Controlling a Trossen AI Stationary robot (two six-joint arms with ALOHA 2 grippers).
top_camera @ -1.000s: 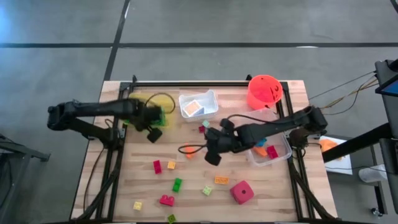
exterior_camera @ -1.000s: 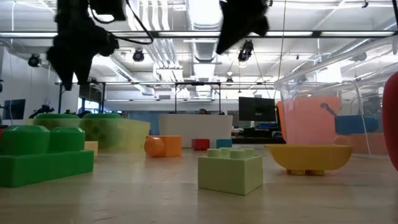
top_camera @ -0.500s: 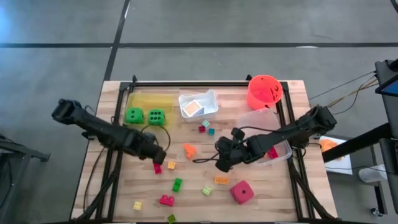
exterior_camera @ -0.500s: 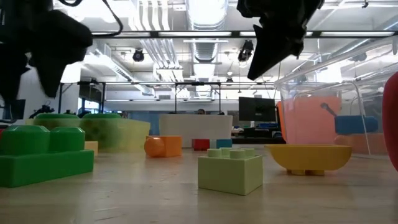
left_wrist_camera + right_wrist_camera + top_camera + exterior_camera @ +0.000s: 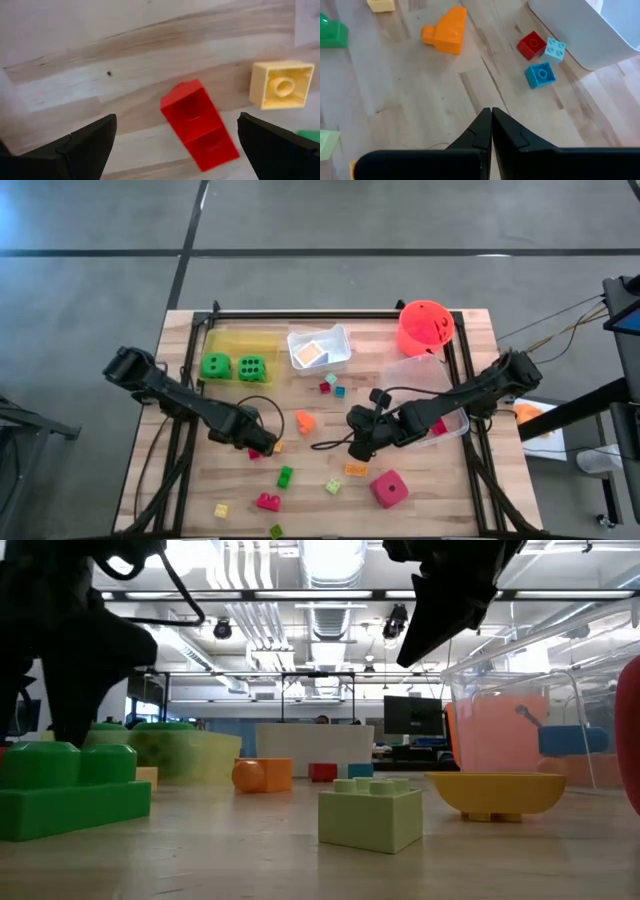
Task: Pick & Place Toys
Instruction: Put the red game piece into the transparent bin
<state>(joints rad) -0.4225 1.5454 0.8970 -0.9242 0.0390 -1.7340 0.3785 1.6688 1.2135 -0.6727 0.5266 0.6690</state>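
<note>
My left gripper hangs open, pointing down over a red brick. The brick lies flat on the wood between the two fingers, apart from both. A pale yellow brick lies just beside it. My right gripper is shut and empty above bare wood near the table's middle. An orange brick and small red and blue bricks lie beyond it. Two green dice sit in the yellow tray. A pink-red die rests on the table near the front.
A white tray holding a square card stands at the back centre, with the orange-red bucket at the back right. A clear tray with bricks sits under the right arm. Several loose bricks are scattered toward the near edge.
My left gripper has swung from over the yellow tray toward the near edge and the table's middle. It has come down over the red brick with its wrist rolled, still open. My right gripper has shifted a little toward the near right and lower, still shut.
</note>
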